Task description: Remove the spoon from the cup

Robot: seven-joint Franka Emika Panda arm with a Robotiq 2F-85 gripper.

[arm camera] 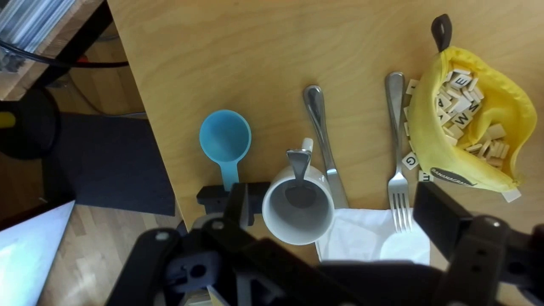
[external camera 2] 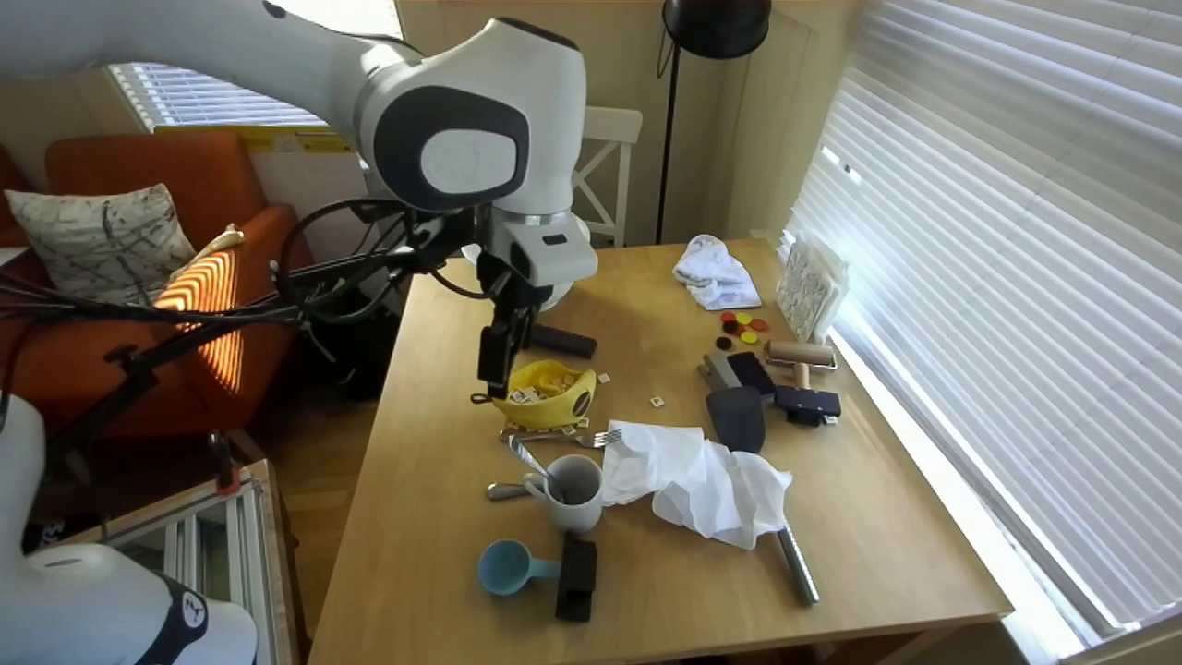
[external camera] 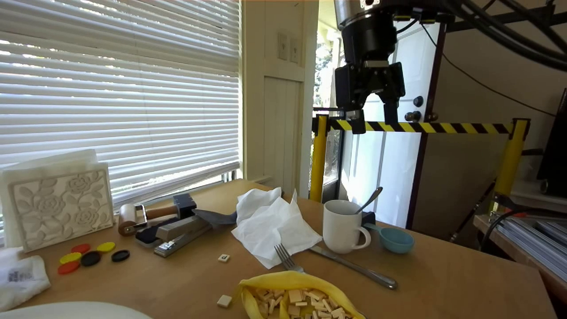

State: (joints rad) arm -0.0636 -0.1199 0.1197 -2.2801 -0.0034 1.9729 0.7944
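The white mug (external camera: 339, 228) stands upright on the table; it also shows in an exterior view (external camera 2: 584, 514) and, from above, in the wrist view (arm camera: 298, 227). The silvery spoon (external camera: 371, 199) leans in the mug with its handle sticking out over the rim on the handle side; it also shows in an exterior view (external camera 2: 528, 454). In the wrist view the spoon (arm camera: 299, 163) has its bowl down inside the mug. My gripper (external camera: 374, 122) is open and empty, high above the table. In the wrist view the mug lies between the open fingers (arm camera: 335, 208), nearer the left one.
A blue scoop (arm camera: 226, 138) with a black block (external camera 2: 577, 579) at its handle is beside the mug. A knife (external camera: 354, 266), a fork (arm camera: 398, 187) and white paper (external camera: 274, 226) lie close by. A yellow banana pouch (arm camera: 425, 114) holds letter tiles. A stapler (external camera: 184, 232) lies farther off.
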